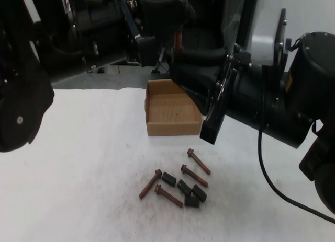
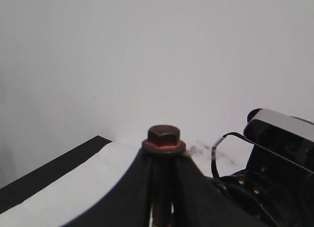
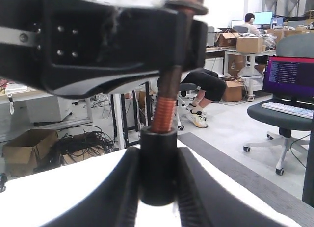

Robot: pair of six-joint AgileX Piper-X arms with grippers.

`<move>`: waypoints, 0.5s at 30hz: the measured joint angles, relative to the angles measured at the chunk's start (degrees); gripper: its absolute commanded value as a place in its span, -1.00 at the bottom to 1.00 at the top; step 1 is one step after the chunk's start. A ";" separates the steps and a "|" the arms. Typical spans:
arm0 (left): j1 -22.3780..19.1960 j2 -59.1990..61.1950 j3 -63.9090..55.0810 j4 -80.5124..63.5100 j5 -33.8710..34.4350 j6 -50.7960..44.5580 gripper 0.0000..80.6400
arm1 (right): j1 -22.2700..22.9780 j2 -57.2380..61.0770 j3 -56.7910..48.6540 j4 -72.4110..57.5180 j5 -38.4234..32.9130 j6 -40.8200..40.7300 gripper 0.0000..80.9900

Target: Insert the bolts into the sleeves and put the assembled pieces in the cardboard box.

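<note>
My left gripper (image 2: pixel 163 161) is shut on a rusty bolt (image 2: pixel 164 138), its hex head standing just past the fingers. My right gripper (image 3: pixel 158 188) is shut on a black sleeve (image 3: pixel 158 163). The bolt's (image 3: pixel 164 109) threaded end sits in the sleeve's mouth, with the left gripper (image 3: pixel 179 36) holding it from the far side. In the high view the held bolt (image 1: pixel 178 42) is up in the air behind the open cardboard box (image 1: pixel 172 129). Several loose bolts (image 1: pixel 194 175) and black sleeves (image 1: pixel 183 187) lie on the white bench in front of the box.
A dark arm body (image 1: pixel 21 111) hangs over the bench's left side, and the right arm's bulk (image 1: pixel 272 106) fills the right. A strip of bare grey tabletop marks the bench edge. Open white surface lies left of the loose parts.
</note>
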 measured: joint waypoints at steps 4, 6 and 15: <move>0.13 0.00 -0.02 0.37 2.77 0.38 -0.40 | 0.00 0.03 -0.08 -0.01 -0.35 0.00 -0.98; 0.13 0.00 0.11 0.90 3.15 0.37 -0.10 | 0.00 0.03 -0.59 -0.41 -0.21 0.00 -0.98; 0.13 0.00 0.30 1.47 4.24 0.37 0.21 | 0.00 -0.09 -1.03 -0.94 0.19 0.00 -0.98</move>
